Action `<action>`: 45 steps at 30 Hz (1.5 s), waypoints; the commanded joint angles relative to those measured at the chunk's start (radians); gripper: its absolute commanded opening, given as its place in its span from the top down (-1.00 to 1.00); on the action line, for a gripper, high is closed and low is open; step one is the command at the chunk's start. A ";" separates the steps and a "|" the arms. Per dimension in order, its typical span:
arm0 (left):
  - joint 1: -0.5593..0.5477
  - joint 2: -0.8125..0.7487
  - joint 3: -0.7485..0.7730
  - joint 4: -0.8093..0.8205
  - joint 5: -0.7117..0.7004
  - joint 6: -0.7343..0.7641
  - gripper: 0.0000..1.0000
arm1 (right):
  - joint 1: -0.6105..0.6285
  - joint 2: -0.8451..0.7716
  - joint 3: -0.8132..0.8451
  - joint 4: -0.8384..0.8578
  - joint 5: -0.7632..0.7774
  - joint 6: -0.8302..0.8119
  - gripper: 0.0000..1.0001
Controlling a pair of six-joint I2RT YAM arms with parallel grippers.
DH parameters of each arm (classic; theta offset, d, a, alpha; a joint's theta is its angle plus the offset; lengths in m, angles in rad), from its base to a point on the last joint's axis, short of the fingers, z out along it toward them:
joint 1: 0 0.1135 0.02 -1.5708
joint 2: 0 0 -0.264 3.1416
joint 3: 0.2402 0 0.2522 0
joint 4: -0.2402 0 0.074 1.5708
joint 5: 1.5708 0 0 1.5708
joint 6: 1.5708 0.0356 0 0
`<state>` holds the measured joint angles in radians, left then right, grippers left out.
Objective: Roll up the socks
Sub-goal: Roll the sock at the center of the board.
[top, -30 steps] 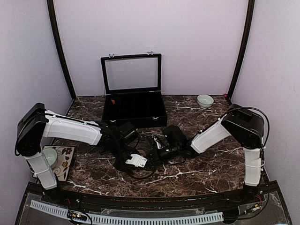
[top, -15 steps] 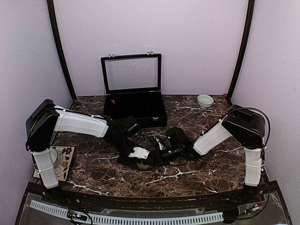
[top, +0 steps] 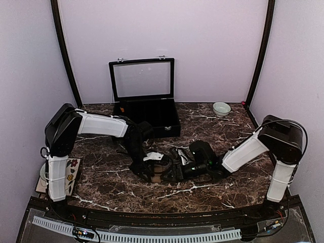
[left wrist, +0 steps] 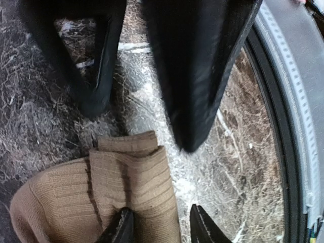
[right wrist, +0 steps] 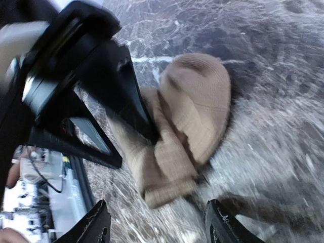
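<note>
Near the table's (top: pixel 217 195) front edge, the tan sock (left wrist: pixel 126 187) is straddled by the part-open left gripper (left wrist: pixel 161 229); the right gripper (right wrist: pixel 157 225) is spread wide, empty.

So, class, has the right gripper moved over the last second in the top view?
Yes. The right gripper has shifted toward the near side and rightward, leaving a wider gap to the black case.

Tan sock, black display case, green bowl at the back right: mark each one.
tan sock (left wrist: pixel 130 177), left wrist view, folded ribbed cuff.
black display case (top: pixel 143 79), top view, glass of raised lid.
green bowl (top: pixel 221 111), top view, outer wall.
</note>
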<state>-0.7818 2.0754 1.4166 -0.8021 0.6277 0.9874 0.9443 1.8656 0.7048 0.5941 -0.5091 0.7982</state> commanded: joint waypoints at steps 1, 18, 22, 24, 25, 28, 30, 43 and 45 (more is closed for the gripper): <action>0.013 0.124 0.030 -0.186 0.022 -0.015 0.16 | 0.040 -0.099 -0.056 -0.093 0.188 -0.197 -0.23; 0.042 0.242 0.074 -0.249 0.016 -0.104 0.13 | 0.308 -0.302 -0.151 0.021 0.584 -0.894 0.19; 0.047 0.248 0.054 -0.221 -0.020 -0.115 0.12 | 0.307 -0.185 -0.088 0.038 0.514 -0.997 0.20; 0.053 0.253 0.050 -0.210 -0.034 -0.119 0.12 | 0.308 -0.135 -0.048 0.037 0.495 -1.040 0.22; 0.057 0.263 0.052 -0.210 -0.037 -0.120 0.12 | 0.308 -0.113 -0.031 0.036 0.494 -1.065 0.22; 0.063 0.279 0.056 -0.209 -0.043 -0.121 0.12 | 0.307 -0.073 0.006 0.031 0.511 -1.134 0.21; 0.063 0.283 0.056 -0.211 -0.041 -0.115 0.12 | 0.305 -0.059 0.018 0.027 0.535 -1.172 0.20; 0.066 0.282 0.081 -0.239 -0.024 -0.089 0.09 | 0.270 0.022 0.048 -0.084 0.540 -1.279 0.22; 0.066 0.281 0.083 -0.249 -0.018 -0.082 0.09 | 0.263 0.035 0.051 -0.091 0.551 -1.279 0.23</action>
<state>-0.7216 2.2520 1.5513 -1.0431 0.8921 0.9051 1.2240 1.8687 0.7483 0.5304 0.0261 -0.4603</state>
